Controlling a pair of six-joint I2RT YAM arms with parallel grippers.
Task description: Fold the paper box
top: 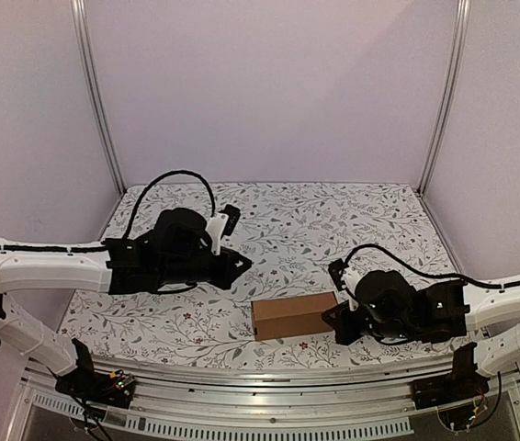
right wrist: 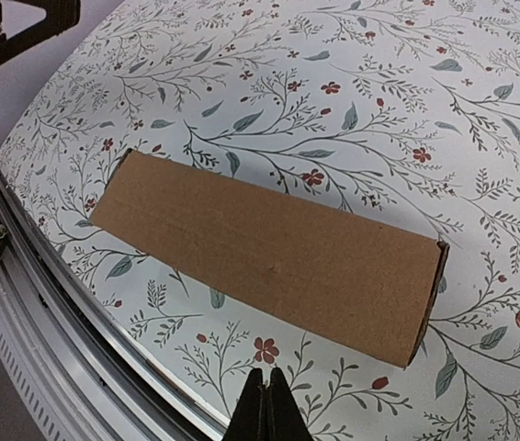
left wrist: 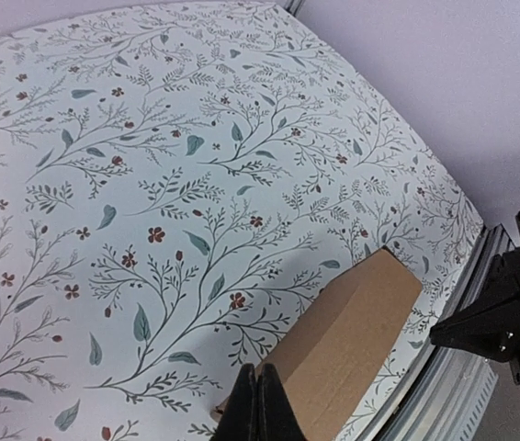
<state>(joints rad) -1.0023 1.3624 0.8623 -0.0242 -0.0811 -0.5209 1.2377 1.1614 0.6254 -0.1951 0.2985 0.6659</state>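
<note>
Pale walls stand behind the flower-printed table [top: 333,216]. Toward its left side we see the left gripper [top: 244,264] clenched on nothing, its tips pressed together and pointing right. Near the middle of the table's near edge lies the paper box [top: 294,315], a narrow brown carton resting flat. Just beside its right end sits the right gripper [top: 328,318], also clenched and empty. We cannot tell whether it touches the box.
</note>
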